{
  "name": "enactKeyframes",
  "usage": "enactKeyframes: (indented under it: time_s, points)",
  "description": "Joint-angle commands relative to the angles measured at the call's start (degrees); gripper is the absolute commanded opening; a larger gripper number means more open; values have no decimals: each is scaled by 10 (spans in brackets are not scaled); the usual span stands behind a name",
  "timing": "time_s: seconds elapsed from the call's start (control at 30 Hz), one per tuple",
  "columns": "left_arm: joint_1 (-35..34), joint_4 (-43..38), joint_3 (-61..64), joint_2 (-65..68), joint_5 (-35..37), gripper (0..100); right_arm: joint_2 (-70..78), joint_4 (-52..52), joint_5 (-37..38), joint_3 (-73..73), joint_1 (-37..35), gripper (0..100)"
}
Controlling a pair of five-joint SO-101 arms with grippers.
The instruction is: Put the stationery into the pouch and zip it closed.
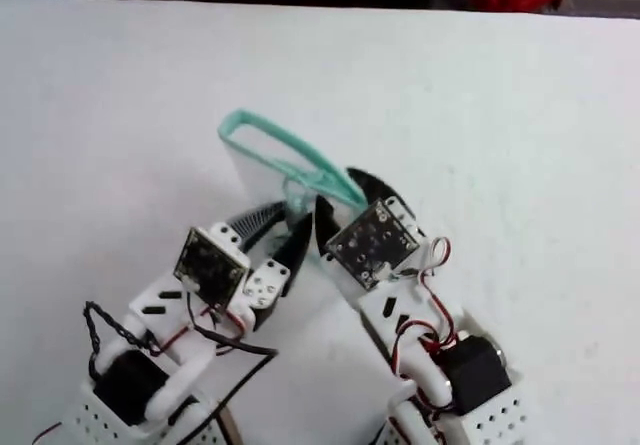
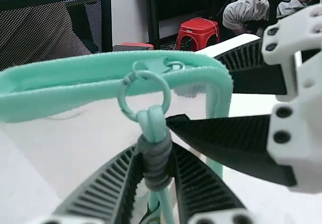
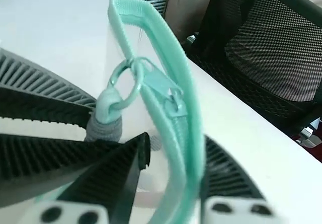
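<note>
pouch [image 1: 258, 170] upright on bench [image 1: 500, 115] between arms: looks light, floppy, likely buckles under tug. left jaws closed on zip pull cord [image 2: 153, 158], right jaws pinch zip band [image 3: 187, 103] end. you brace there, pull along band.

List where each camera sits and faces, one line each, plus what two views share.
High view: fixed above the table, looking down at the pouch; both arms show, left gripper and right gripper at it.
Left wrist view: on the left wrist, looking along its own gripper, shut on the zipper pull.
Right wrist view: on the right wrist, looking along its own gripper at the pouch's rim.
Both wrist views share the zipper pull.
</note>
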Motion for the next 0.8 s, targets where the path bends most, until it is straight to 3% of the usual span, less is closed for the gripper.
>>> enactKeyframes:
  time_s: [0.0,0.2,0.5,0.77]
  points:
    - [2,0,-3,4,-5,23,4,-14,-1,-4,5,15]
    - [-5,-9,-24,4,-5,23,4,-10,-3,0,11,19]
    - [-73,-9,-189,8,-5,22,4,-14,-7,43,54,18]
    - [-73,-9,-207,9,-91,22,4,-11,-51,54,54,18]
